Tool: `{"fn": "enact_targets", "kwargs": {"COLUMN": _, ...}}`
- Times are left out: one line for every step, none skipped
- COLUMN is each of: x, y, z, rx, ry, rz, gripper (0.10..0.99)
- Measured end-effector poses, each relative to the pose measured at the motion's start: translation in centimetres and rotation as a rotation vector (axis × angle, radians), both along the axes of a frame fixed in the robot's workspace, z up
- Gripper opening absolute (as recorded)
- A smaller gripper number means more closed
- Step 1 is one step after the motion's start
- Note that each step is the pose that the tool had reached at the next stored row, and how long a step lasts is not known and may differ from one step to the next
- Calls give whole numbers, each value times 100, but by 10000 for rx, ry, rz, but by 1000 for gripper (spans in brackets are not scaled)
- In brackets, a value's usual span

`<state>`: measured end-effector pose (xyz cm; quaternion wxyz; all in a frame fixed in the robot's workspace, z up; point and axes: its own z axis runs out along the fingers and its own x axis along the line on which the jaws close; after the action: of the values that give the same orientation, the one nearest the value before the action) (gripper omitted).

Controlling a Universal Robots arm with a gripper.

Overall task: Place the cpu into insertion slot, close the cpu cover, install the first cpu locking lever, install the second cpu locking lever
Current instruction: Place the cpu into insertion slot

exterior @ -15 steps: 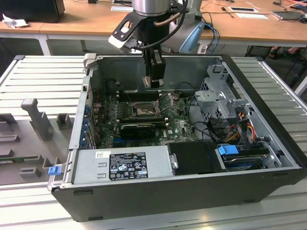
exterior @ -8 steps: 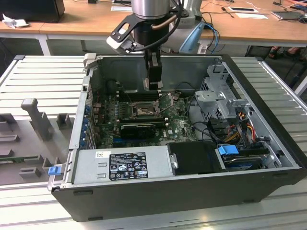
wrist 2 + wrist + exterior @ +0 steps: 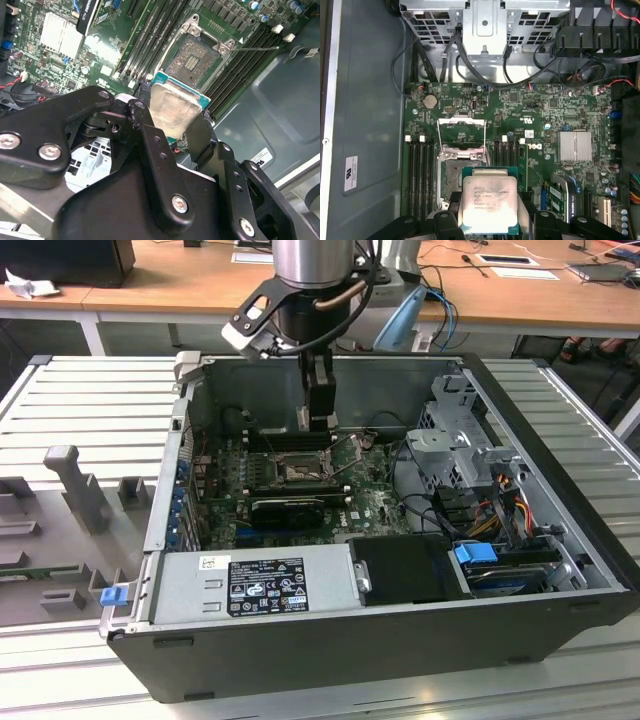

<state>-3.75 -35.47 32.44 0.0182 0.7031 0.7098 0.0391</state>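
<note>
My gripper (image 3: 320, 422) hangs inside the open computer case, just above the motherboard. It is shut on the cpu (image 3: 175, 107), a flat square chip with a pale metal top, pinched by two opposite edges between the black fingers (image 3: 200, 135). In the first wrist view the cpu (image 3: 487, 200) hovers beside and partly over the insertion slot (image 3: 451, 175), squared up with it. The slot (image 3: 192, 57) lies bare, its dark contact field showing. The cpu cover (image 3: 461, 121) stands swung open to the right of the slot in the exterior view. A thin wire lever (image 3: 255, 48) sticks out from the slot's corner.
Memory slots (image 3: 420, 170) flank the socket on both sides. A long black graphics card (image 3: 290, 508) lies close in front of it, with a power supply (image 3: 250, 585) beyond. A metal drive cage (image 3: 460, 440) and cables (image 3: 500, 510) fill the exterior view's right. A finned heatsink (image 3: 575, 146) sits on the board.
</note>
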Motion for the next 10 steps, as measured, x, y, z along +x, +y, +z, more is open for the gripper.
{"fn": "enact_targets", "kwargs": {"x": 0, "y": 0, "z": -6, "rx": 5, "ry": 12, "rz": -1, "gripper": 525}}
{"fn": "enact_targets", "kwargs": {"x": 0, "y": 0, "z": -20, "rx": 10, "ry": 41, "rz": 1, "gripper": 525}}
{"fn": "enact_targets", "kwargs": {"x": 1, "y": 0, "z": -36, "rx": 20, "ry": 72, "rz": 1, "gripper": 525}}
{"fn": "enact_targets", "kwargs": {"x": 0, "y": 0, "z": -49, "rx": 36, "ry": 103, "rz": 1, "gripper": 525}}
{"fn": "enact_targets", "kwargs": {"x": 0, "y": 0, "z": -57, "rx": 51, "ry": 124, "rz": 1, "gripper": 525}}
{"fn": "enact_targets", "kwargs": {"x": 0, "y": 0, "z": -62, "rx": 58, "ry": 130, "rz": 0, "gripper": 525}}
{"fn": "enact_targets", "kwargs": {"x": 0, "y": 0, "z": -66, "rx": 71, "ry": 136, "rz": 1, "gripper": 525}}
{"fn": "enact_targets", "kwargs": {"x": 1, "y": -1, "z": -69, "rx": 126, "ry": 146, "rz": 3, "gripper": 525}}
{"fn": "enact_targets", "kwargs": {"x": 1, "y": 0, "z": -72, "rx": 203, "ry": 146, "rz": 3, "gripper": 525}}
{"fn": "enact_targets", "kwargs": {"x": 0, "y": 0, "z": -75, "rx": 251, "ry": 146, "rz": 3, "gripper": 525}}
